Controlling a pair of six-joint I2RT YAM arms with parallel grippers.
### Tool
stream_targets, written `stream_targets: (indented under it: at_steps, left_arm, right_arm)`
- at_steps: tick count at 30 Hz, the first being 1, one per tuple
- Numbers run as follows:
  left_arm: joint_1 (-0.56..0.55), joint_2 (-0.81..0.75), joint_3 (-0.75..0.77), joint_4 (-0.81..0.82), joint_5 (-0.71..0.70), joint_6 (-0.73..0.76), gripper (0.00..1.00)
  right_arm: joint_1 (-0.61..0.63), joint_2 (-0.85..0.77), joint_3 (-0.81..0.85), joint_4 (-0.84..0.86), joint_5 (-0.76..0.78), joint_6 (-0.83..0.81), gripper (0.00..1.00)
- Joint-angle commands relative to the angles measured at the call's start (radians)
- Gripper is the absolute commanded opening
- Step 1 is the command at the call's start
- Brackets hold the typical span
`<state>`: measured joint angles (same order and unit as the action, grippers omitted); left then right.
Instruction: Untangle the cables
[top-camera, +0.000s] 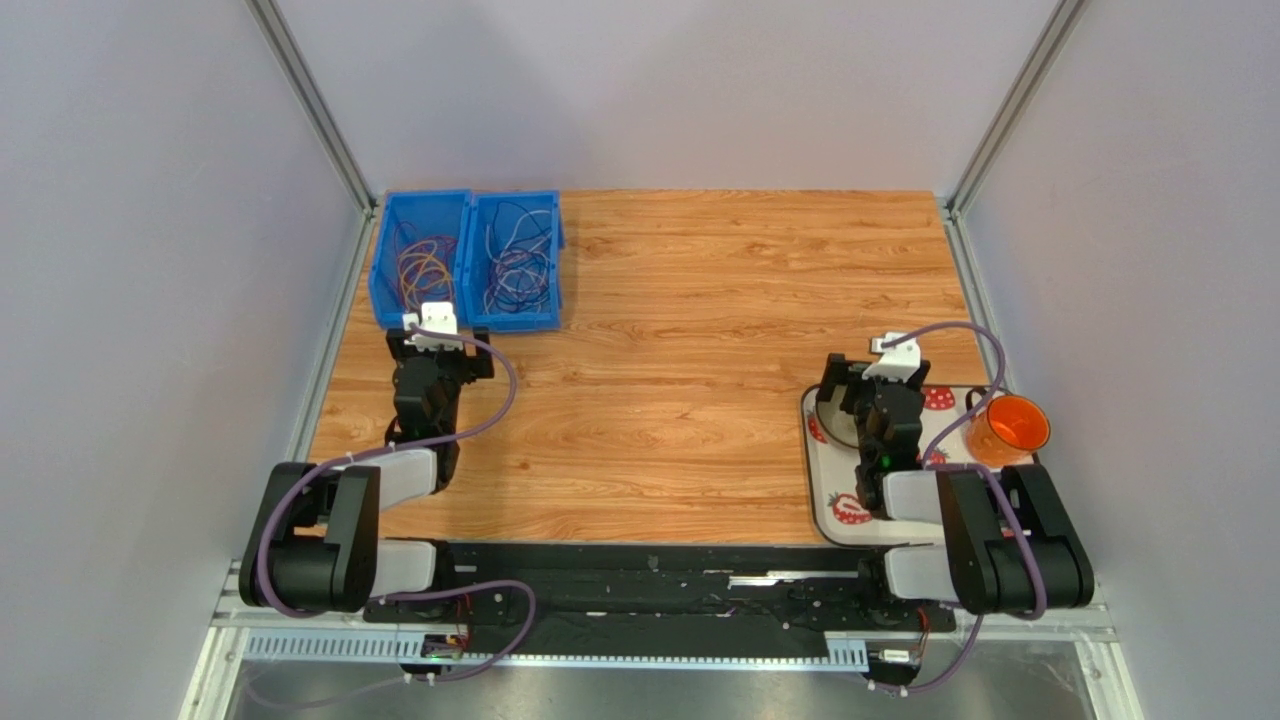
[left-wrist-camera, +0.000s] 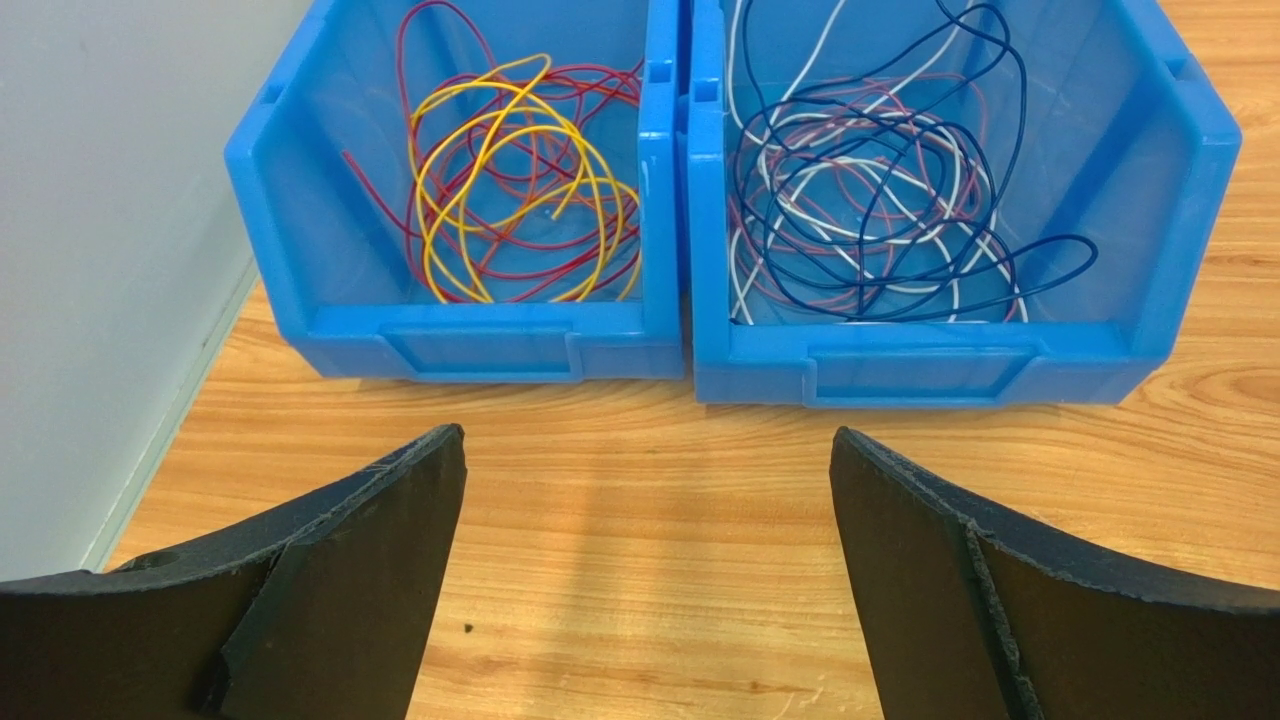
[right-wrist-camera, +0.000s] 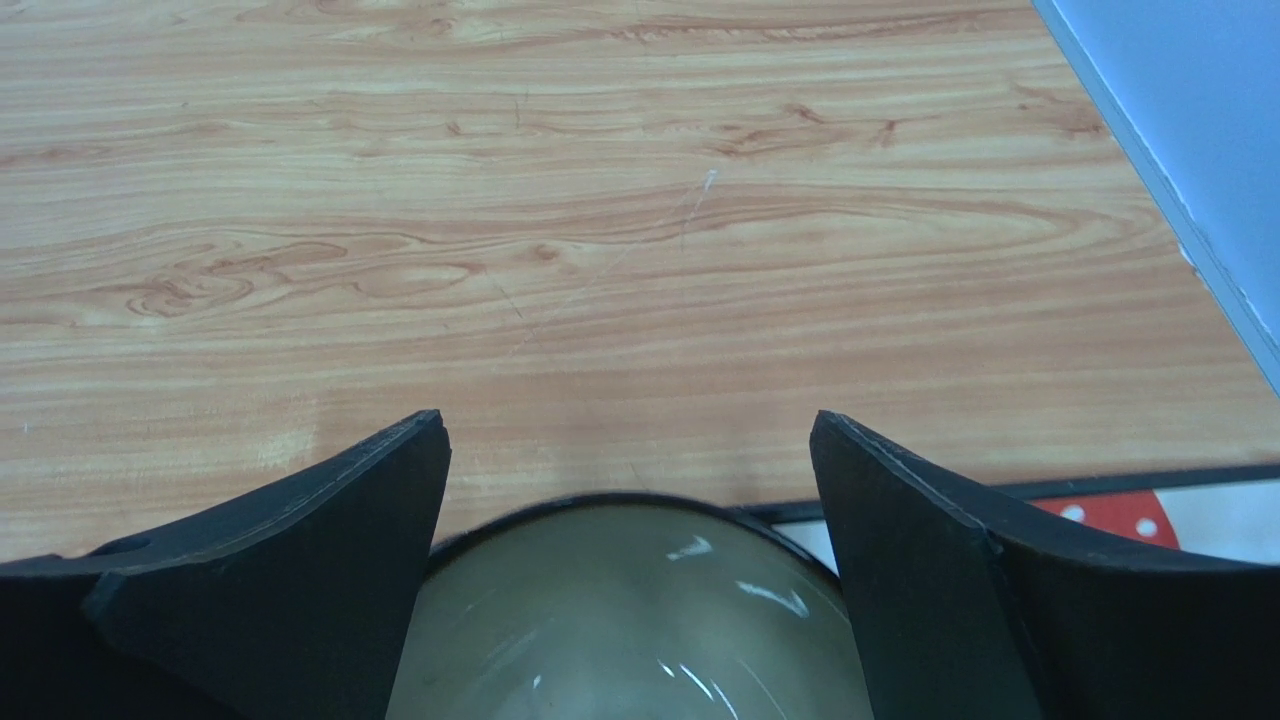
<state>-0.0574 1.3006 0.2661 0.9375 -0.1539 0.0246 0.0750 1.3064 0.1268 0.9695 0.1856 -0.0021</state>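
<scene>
The cables (left-wrist-camera: 511, 195) are seen in two blue bins set side by side, touching, at the far L corner of the wooden table (top-camera: 706, 300). In the L bin (left-wrist-camera: 481, 353) yellow loops are piled over red ones. In the R bin (left-wrist-camera: 917, 375) dark blue, white & reddish-pink wires are tangled together, w/ some strands run up the back wall and one dark loop stretched toward the R wall. Every wire in view is kept inside the bin walls.

The left gripper (left-wrist-camera: 646, 450) is held just in front of the bins on the near side, approx. where the two meet. Its jaws are spread wide apart & nothing is held btwn them; only bare tabletop is seen in the gap.

The right gripper (right-wrist-camera: 631, 435) is positioned well apart from the bins, at the near R of the table, over a white tray (top-camera: 825, 477) printed w/ red strawberry-like marks. Its jaws are likewise spread wide & are clamped on nothing. Below them, btwn the fingers, a glossy dome (right-wrist-camera: 631, 615), translucent & edged w/ a dark rim, is seen; whether it is touched by the fingers cannot be told. An orange cup (top-camera: 1004, 431) is stood at the tray's R edge, just beside the R arm; whether it is on the tray or next to it cannot be told
</scene>
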Motion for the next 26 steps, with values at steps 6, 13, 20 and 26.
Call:
stream_targets:
  at_steps: [6, 13, 20, 26]
  left_arm:
    - [0.004, -0.006, -0.002, 0.052, 0.022, -0.009, 0.99]
    - [0.004, -0.006, -0.002, 0.052, 0.022, -0.011, 0.99]
    - [0.004, -0.006, -0.002, 0.052, 0.022, -0.011, 0.99]
    - [0.004, -0.006, -0.002, 0.052, 0.022, -0.011, 0.99]
  right_arm:
    - [-0.004, 0.034, 0.126, -0.077, 0.023, 0.024, 1.0]
    - [-0.006, 0.036, 0.126, -0.075, 0.021, 0.024, 1.0]
    - [-0.004, 0.037, 0.129, -0.077, 0.025, 0.024, 1.0]
    - [-0.004, 0.036, 0.128, -0.075, 0.025, 0.024, 1.0]
